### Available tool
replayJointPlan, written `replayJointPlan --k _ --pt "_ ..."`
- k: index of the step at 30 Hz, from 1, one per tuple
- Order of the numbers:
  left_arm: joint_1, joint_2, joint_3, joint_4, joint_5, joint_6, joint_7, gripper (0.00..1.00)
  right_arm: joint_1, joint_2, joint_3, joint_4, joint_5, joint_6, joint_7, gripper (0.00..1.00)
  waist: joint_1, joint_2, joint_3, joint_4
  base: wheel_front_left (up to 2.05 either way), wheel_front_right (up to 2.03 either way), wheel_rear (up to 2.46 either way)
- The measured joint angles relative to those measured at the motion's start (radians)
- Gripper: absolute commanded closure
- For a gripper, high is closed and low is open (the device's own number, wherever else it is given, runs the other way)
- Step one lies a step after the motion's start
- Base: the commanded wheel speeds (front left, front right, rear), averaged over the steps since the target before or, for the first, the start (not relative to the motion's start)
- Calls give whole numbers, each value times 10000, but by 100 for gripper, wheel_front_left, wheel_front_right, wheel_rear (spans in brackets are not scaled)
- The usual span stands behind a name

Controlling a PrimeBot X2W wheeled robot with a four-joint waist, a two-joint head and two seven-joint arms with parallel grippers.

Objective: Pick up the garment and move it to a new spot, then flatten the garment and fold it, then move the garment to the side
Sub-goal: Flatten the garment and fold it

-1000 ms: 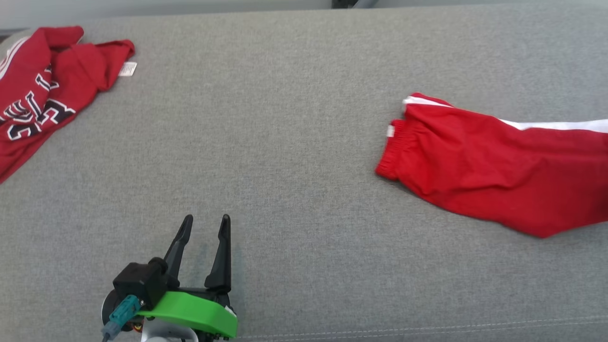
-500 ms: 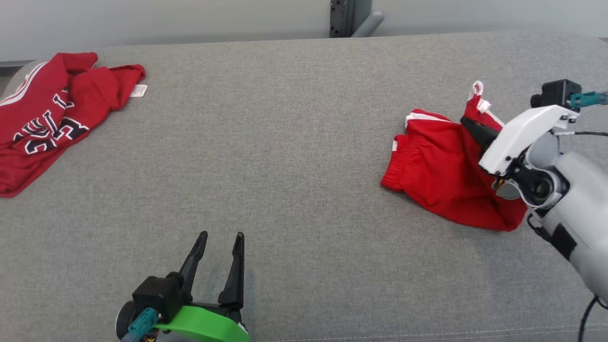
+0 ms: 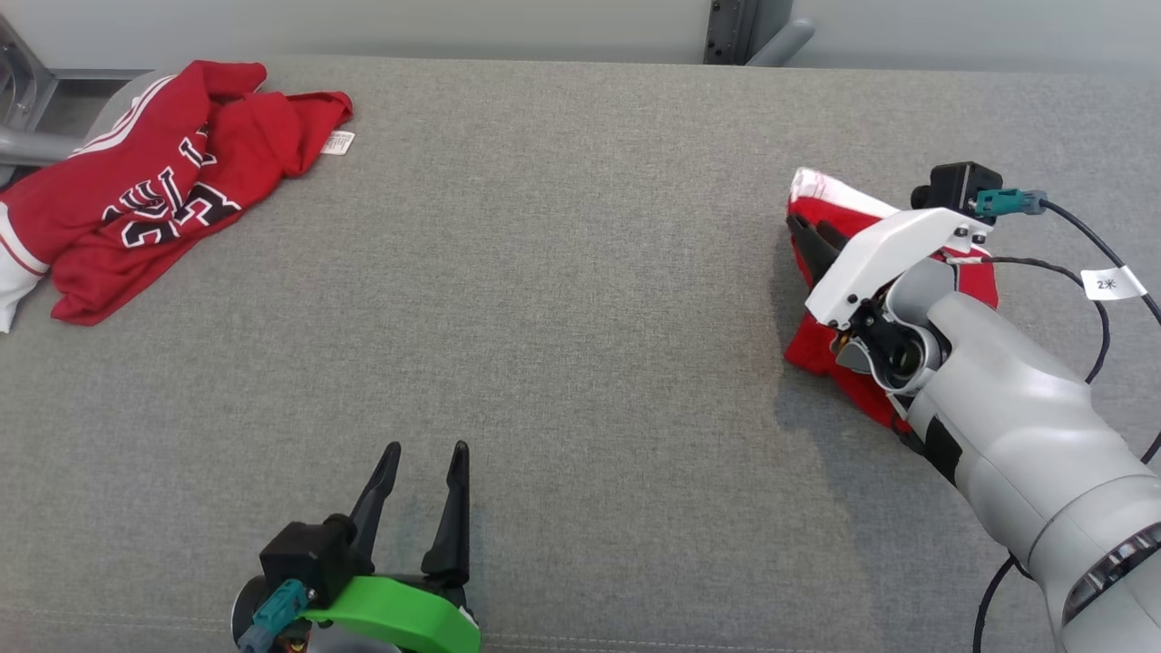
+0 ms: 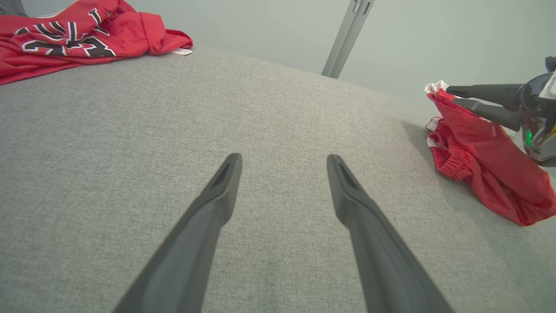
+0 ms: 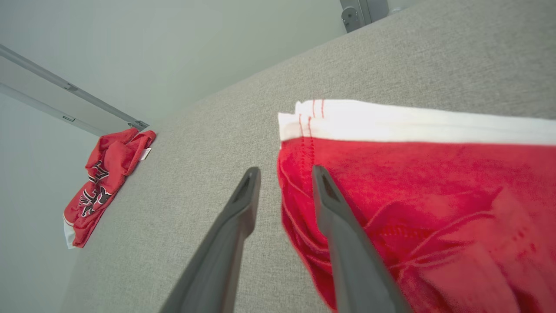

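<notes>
Right arm has swung in over the last second and hauled the far end of the red sports shorts with a white side stripe (image 3: 812,354) back over the waistband end. The long spread is now a short heap. Head camera shifted too, so ignore the frame drift.

Head view: shorts sit at the right of the grey fabric tabletop (image 3: 562,272), partly under the right arm. On top of them, near the striped edge, lies the right pincer (image 3: 803,238). Near edge, low: left pincer (image 3: 426,449), fingers spread wide, nothing in it. Far left corner, well apart: crumpled red jersey with black-and-white lettering (image 3: 154,190).

Left wrist view: own fingers wide apart over bare fabric. Off to the right, the other arm's fingers stand slightly parted at the raised peak of the shorts.

Right wrist view: fingers apart, hem edge of the shorts in the gap, no pinch visible. Call it released.

Read: fold step, first fold-over just let go. Result looks lumpy, not flat. Next: back the right pincer out without snagging cloth, then smooth the heap or re-grip the corners. The left arm probably has to come across for that.
</notes>
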Motion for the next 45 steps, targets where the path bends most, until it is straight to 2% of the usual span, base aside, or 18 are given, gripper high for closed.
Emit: replayJointPlan --k 3,6,11,13,16,17,19,20,23,24,26,32,38,45 --pt "147 13 167 12 -44 -10 -2 0 58 -180 157 -594 -263 0 -431 0 0 0 -45 -101 0 0 0" --pt "373 42 399 -42 -113 25 -2 0 401 -621 316 -1668 -479 0 -853 0 0 0 -128 -308 0 0 0" --pt "926 86 853 -276 -146 88 -15 0 1187 -2094 520 -3246 -1647 2 -1891 0 0 0 -325 -791 0 0 0" --pt "1156 81 1014 -399 -140 132 -13 0 1527 -2665 286 -3306 -2426 0 -2125 0 0 0 -425 -1016 0 0 0" --pt "1495 27 1350 -587 -6 153 -13 0 2318 -2991 -520 -3365 -3350 0 -2196 0 0 0 -607 -1355 0 0 0" --pt "1594 -19 1475 -690 92 153 -15 0 2609 -3058 -957 -3499 -3862 2 -2199 15 0 0 -675 -1464 0 0 0" --pt "1737 -113 1743 -894 316 148 -13 0 3237 -3097 -1912 -3923 -4523 0 -2224 51 0 0 -811 -1671 0 0 0" --pt "1788 -132 1862 -980 543 125 -13 0 3650 -3087 -2330 -4096 -4953 0 -2222 56 0 0 -878 -1762 0 0 0" --pt "1918 -247 2215 -1168 924 15 -15 0 4894 -2892 -3601 -4485 -6274 0 -2222 92 0 1 -1094 -1968 0 0 0" --pt "1918 -247 2215 -1168 924 15 -15 0 4894 -2892 -3601 -4485 -6274 0 -2222 100 0 1 -1094 -1968 0 0 0" --pt "1959 -345 2401 -1256 1204 -84 -15 0 5520 -2510 -4353 -4830 -6738 0 -2222 100 0 0 -1214 -2050 0 0 0" --pt "1983 -483 2757 -1246 1515 -441 -15 0 6274 -1806 -5313 -5218 -7906 6 -2222 100 0 0 -1163 -2002 0 0 0" --pt "1599 -571 2876 -1181 1891 -585 -15 0 5328 -1620 -5156 -5212 -8251 6 -2222 100 0 0 -609 -1765 0 0 0" --pt "935 -863 2801 -976 2232 -828 -15 0 4029 -1655 -4732 -3935 -8330 6 -2222 100 0 0 201 -1170 0 0 0"
